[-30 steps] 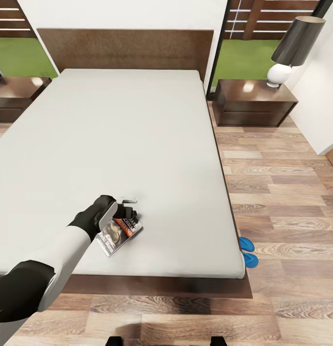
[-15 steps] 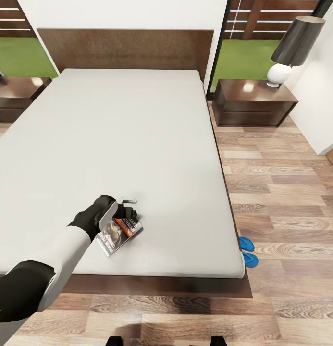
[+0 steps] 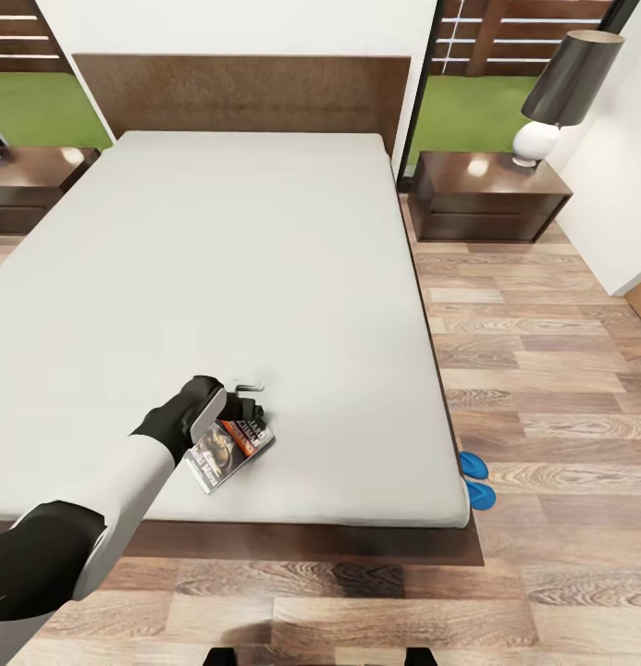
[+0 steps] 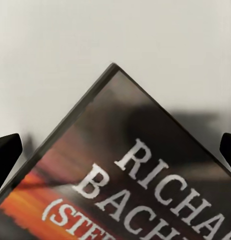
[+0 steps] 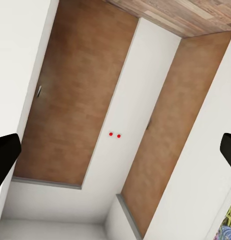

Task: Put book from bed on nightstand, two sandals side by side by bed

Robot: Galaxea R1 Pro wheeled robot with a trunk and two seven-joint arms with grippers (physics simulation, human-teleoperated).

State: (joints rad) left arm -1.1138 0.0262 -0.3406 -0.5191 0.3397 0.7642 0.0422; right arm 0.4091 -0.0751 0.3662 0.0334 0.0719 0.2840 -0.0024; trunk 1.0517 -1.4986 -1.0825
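Note:
The book lies flat on the light-grey mattress of the bed, close to its foot edge, showing an orange band and a dark picture. My left gripper hangs right over the book's far end. In the left wrist view the book is very close, and the left gripper is open, with a dark fingertip far out on each side of the book's corner. Two blue sandals lie on the floor by the bed's right foot corner, partly tucked under the mattress edge. My right gripper is open and holds nothing.
A dark-brown nightstand with a black-shaded lamp stands right of the headboard. Another nightstand stands at the left. Wood-plank floor runs along the bed's right side. The right wrist view faces white walls and brown wooden doors.
The whole head picture has shifted up very slightly, so the camera moved. The left arm, the book and the sandals keep their places.

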